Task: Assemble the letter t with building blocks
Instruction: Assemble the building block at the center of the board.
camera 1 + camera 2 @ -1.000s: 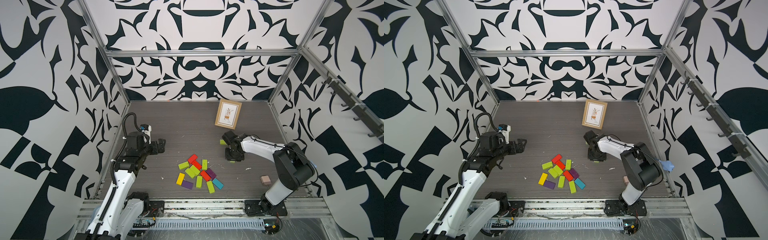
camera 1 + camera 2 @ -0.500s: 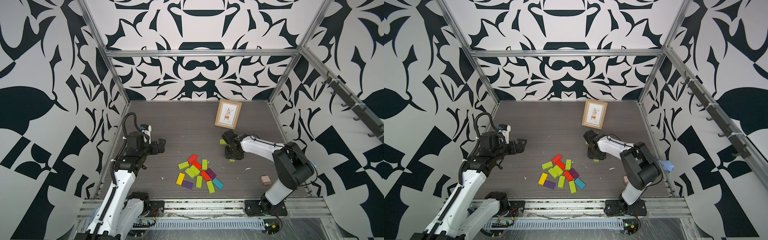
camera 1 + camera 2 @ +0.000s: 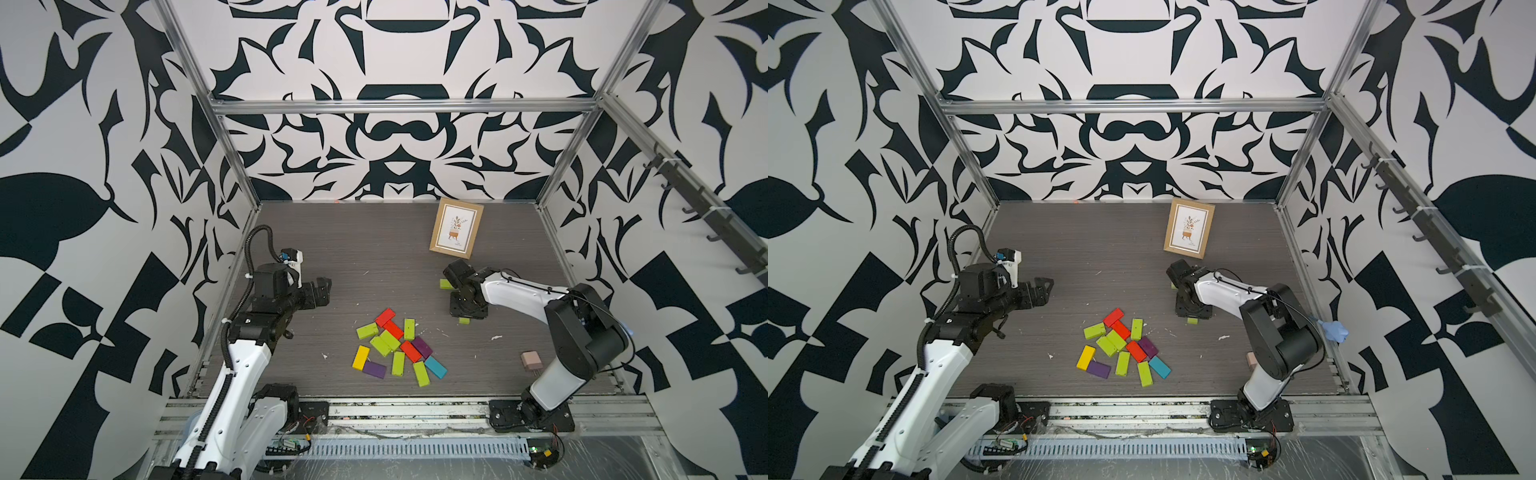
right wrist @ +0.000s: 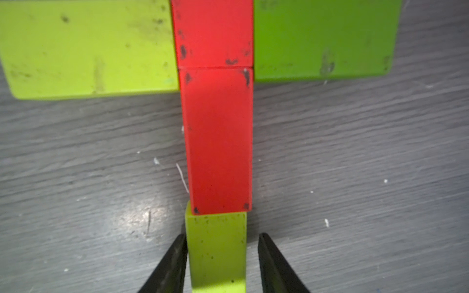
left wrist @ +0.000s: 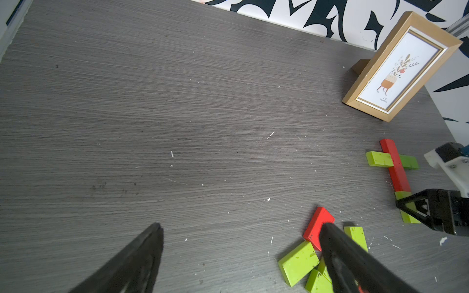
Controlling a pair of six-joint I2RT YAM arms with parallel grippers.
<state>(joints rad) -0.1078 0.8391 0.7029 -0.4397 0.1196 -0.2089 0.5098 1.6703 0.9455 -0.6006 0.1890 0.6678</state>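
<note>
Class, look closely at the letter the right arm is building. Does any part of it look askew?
Yes. The lime cross block reaches further down the red stem than the darker green cross block opposite, so they sit uneven. The lime foot block also sits slightly sideways of the stem.

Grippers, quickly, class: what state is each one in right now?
Left gripper: open, empty.
Right gripper: open, loosely straddling the lime block, a gap on one side.
</note>
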